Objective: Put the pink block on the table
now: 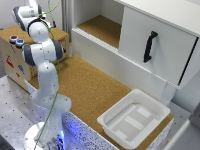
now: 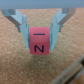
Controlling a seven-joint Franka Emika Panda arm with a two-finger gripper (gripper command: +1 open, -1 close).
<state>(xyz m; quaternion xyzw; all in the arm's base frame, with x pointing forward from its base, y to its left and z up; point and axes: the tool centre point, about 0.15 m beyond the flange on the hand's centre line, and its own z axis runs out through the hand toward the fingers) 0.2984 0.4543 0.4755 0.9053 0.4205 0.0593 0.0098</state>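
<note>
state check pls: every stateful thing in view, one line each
gripper: shut on the pink block, fingers on either side.
pink block: held above the cork surface, not resting on it; dark markings face the wrist camera.
table: cork top; block not set down on it.
white bin: on the table at the exterior view's right, upright, nothing visible inside.
cabinet door: slid aside, cork-lined shelf exposed.

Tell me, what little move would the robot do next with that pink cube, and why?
Probably carry it sideways to the right, then open. In the wrist view the gripper is shut on the pink block, and the cork table lies behind it; they do not touch.
</note>
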